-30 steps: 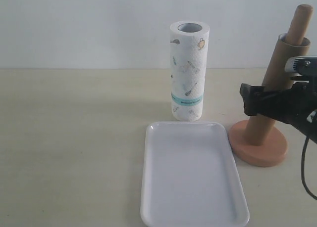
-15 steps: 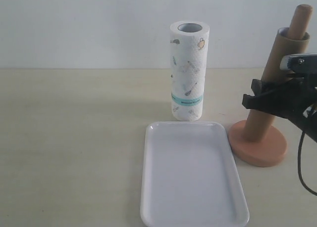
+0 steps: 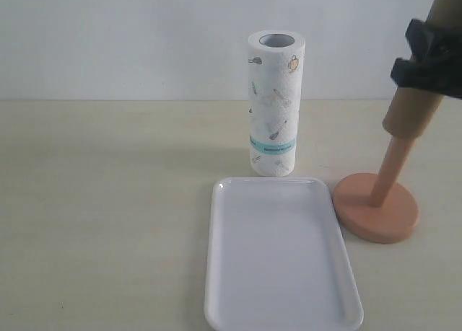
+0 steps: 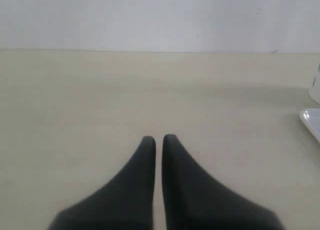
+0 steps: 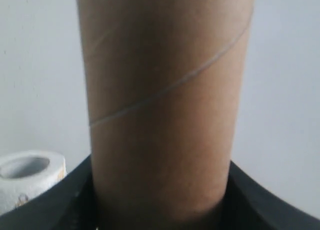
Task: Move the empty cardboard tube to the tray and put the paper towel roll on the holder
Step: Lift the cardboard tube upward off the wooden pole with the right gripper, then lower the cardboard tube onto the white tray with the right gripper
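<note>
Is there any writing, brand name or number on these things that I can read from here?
Teal band around the paper towel roll: it carries a line of small print, too small and blurred to read.
The rest of the roll's print: only little drawings of kitchen utensils, no words.
Tray, cardboard tube, holder: no writing visible.

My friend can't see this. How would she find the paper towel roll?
Find the white tray on the table. Standing upright just behind its far edge is the paper towel roll. It is white with little utensil drawings and a teal band, unlike the plain brown cardboard tube.
</note>
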Controlling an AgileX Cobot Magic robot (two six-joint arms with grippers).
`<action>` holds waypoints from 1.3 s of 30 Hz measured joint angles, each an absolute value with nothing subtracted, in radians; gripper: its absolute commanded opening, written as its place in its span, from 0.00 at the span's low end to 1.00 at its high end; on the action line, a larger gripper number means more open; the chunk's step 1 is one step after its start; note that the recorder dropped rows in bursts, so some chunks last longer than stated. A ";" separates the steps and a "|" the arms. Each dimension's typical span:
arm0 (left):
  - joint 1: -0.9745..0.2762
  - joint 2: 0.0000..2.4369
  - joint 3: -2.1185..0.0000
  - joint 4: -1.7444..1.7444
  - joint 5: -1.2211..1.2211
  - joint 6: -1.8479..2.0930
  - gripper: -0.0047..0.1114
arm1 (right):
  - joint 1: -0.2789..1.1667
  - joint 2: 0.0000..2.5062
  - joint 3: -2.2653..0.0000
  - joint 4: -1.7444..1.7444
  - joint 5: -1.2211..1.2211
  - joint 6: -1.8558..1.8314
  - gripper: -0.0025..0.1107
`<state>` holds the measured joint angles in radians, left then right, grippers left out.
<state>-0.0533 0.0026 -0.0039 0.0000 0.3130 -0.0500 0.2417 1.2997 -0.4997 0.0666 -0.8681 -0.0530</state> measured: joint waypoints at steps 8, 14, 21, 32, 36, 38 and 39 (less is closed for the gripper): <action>-0.053 0.003 -0.004 0.000 0.313 -0.050 0.08 | 0.242 1.152 -0.585 0.031 -0.842 -0.066 0.02; -0.053 0.003 -0.004 0.000 0.313 -0.050 0.08 | 0.242 1.081 -0.655 0.025 -0.809 -0.066 0.02; -0.053 0.003 -0.004 0.000 0.313 -0.050 0.08 | 0.242 0.996 -0.747 0.000 -0.667 -0.066 0.02; -0.053 0.003 -0.004 0.000 0.313 -0.050 0.08 | 0.275 0.893 -0.903 -0.258 -0.243 0.192 0.02; -0.053 0.003 -0.004 0.000 0.313 -0.050 0.08 | 0.385 0.895 -0.946 -0.310 -0.087 0.259 0.02; -0.053 0.003 -0.004 0.000 0.313 -0.050 0.08 | 0.456 0.903 -0.977 -0.314 -0.014 0.266 0.02; -0.053 0.003 -0.004 0.000 0.313 -0.050 0.08 | 0.492 0.911 -0.992 -0.316 0.029 0.271 0.02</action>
<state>-0.0533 0.0026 -0.0039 0.0000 0.3130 -0.0500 0.4915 0.9107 -0.9919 -0.3161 0.0291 0.2706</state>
